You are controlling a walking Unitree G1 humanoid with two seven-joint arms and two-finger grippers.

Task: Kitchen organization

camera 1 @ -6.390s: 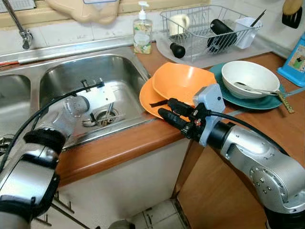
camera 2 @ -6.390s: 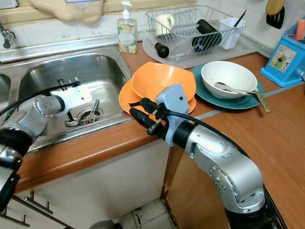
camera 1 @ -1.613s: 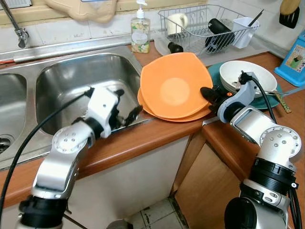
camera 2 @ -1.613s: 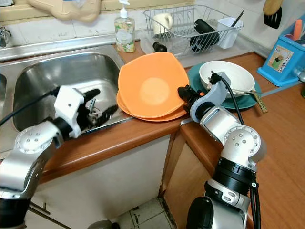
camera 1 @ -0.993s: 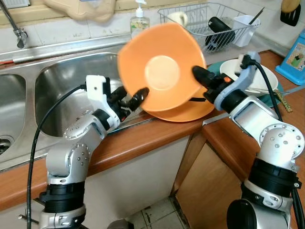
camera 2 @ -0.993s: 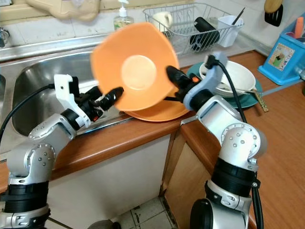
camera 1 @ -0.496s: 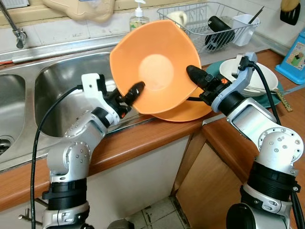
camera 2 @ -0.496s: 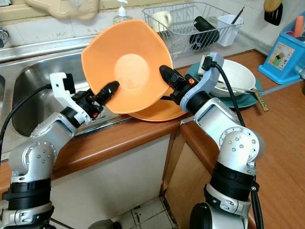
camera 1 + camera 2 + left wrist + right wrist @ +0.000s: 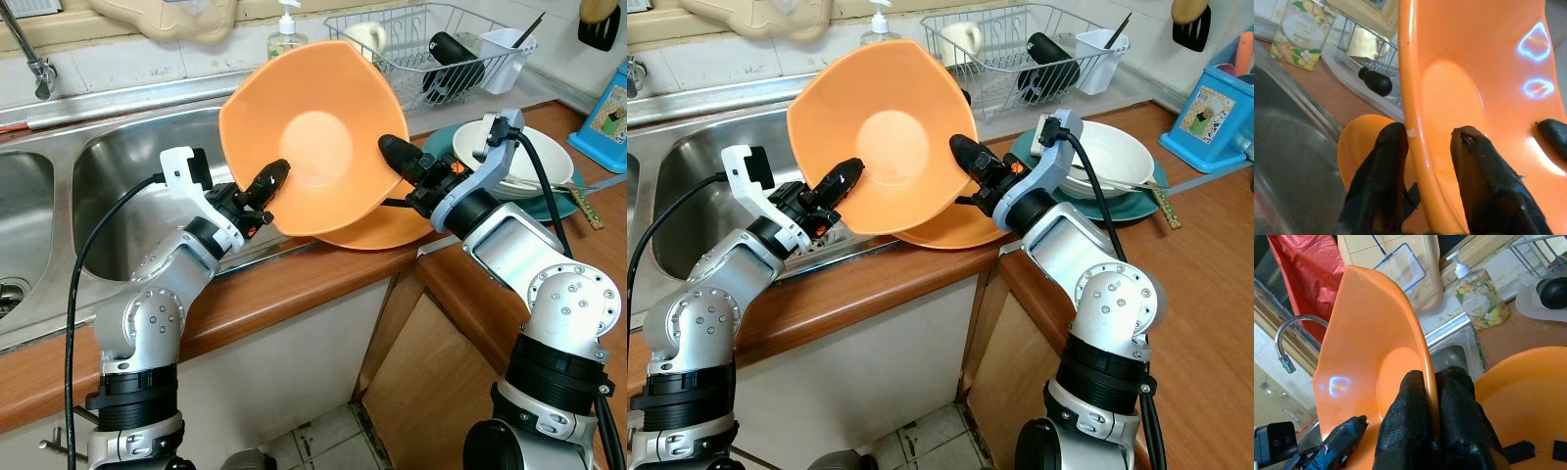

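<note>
An orange bowl (image 9: pixel 313 137) is held tilted on edge above the counter, its hollow facing me. My right gripper (image 9: pixel 392 155) is shut on the bowl's right rim; the right wrist view shows both fingers (image 9: pixel 1410 431) pinching that rim. My left gripper (image 9: pixel 266 181) is at the bowl's lower left rim and open. In the left wrist view its fingers (image 9: pixel 1388 166) straddle the rim, one behind and one inside, with a gap on the inside. A second orange dish (image 9: pixel 387 230) lies flat on the counter beneath.
The steel sink (image 9: pixel 127 166) lies to the left, under a tap (image 9: pixel 29 59). A soap bottle (image 9: pixel 284 34) and a wire dish rack (image 9: pixel 431 49) stand behind. A white bowl (image 9: pixel 519 162) with a spoon sits on a teal plate (image 9: pixel 443 147) at right, near a blue box (image 9: pixel 607 127).
My right gripper lifted the orange bowl off the lower dish and swung it left and upright. My left gripper rose from the sink edge to the bowl's left rim.
</note>
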